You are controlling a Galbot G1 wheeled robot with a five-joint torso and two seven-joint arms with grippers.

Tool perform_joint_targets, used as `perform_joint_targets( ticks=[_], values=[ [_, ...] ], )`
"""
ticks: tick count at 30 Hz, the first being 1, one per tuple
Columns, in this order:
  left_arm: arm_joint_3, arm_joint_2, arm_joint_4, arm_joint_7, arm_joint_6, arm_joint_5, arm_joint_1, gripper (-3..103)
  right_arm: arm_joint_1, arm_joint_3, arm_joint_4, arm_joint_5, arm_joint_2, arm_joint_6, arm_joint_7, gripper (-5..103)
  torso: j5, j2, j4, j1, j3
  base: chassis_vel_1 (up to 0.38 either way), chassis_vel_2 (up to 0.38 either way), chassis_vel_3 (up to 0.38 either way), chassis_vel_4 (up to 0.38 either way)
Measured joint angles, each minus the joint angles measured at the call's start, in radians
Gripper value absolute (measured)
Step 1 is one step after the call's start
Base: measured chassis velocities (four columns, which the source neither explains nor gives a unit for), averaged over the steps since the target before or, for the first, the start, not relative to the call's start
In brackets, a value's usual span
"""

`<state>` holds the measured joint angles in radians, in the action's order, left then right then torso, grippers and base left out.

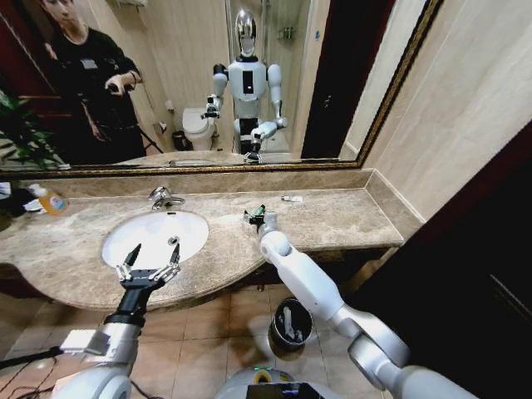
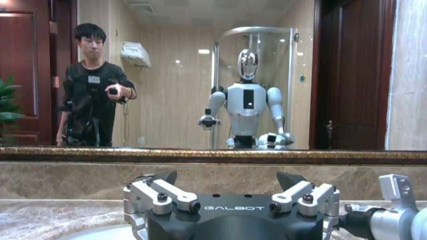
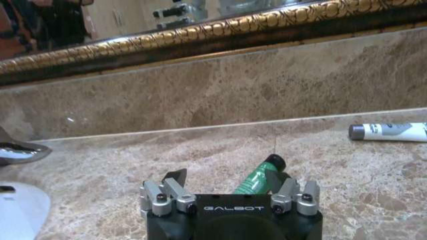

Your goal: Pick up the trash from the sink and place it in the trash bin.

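While right gripper (image 3: 230, 192) sits low on marble counter (image 1: 332, 220), jaws spread around green tube (image 3: 257, 178), not yet pinching. Left gripper (image 1: 150, 259) hovers spread over sink (image 1: 154, 237). Risk: thin tube skids or rolls off-centre as jaws close. Trash bin (image 1: 290, 323) below counter edge.

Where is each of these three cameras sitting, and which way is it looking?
Head view: high on the robot, looking down at the sink and counter; both arms show, and the mirror shows the robot itself.
Left wrist view: behind the open left gripper, facing the mirror.
Right wrist view: behind the right gripper, low over the counter, facing the green tube between its fingers.
Shared: head and right wrist views both show the white tube.
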<state>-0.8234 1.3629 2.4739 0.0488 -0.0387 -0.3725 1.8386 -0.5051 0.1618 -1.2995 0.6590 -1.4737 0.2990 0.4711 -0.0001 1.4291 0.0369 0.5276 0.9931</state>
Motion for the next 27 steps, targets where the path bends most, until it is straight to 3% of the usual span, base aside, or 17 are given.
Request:
perform_joint_targets(
  ticks=[15,20,23,27],
  values=[
    [0.000,0.000,0.000,0.000,0.000,0.000,0.000,100,0.006,-0.009,0.073,-0.076,-0.015,-0.045,-0.003,74,0.0001,0.000,-0.0001,0.000,0.000,0.000,0.000,0.000,0.000],
    [0.000,0.000,0.000,0.000,0.000,0.000,0.000,100,0.003,-0.014,0.082,-0.084,-0.015,-0.046,-0.011,59,0.0001,0.000,-0.0001,0.000,0.000,0.000,0.000,0.000,0.000],
    [0.000,0.000,0.000,0.000,0.000,0.000,0.000,100,-0.005,-0.014,0.090,-0.116,-0.013,-0.050,-0.029,44,0.0002,0.000,-0.0001,0.000,0.000,0.000,0.000,0.000,0.000],
    [0.000,0.000,0.000,0.000,0.000,0.000,0.000,100,-0.010,-0.013,0.099,-0.143,-0.005,-0.055,-0.043,41,0.0001,0.000,-0.0002,0.000,0.000,0.000,0.000,0.000,0.000]
  ],
)
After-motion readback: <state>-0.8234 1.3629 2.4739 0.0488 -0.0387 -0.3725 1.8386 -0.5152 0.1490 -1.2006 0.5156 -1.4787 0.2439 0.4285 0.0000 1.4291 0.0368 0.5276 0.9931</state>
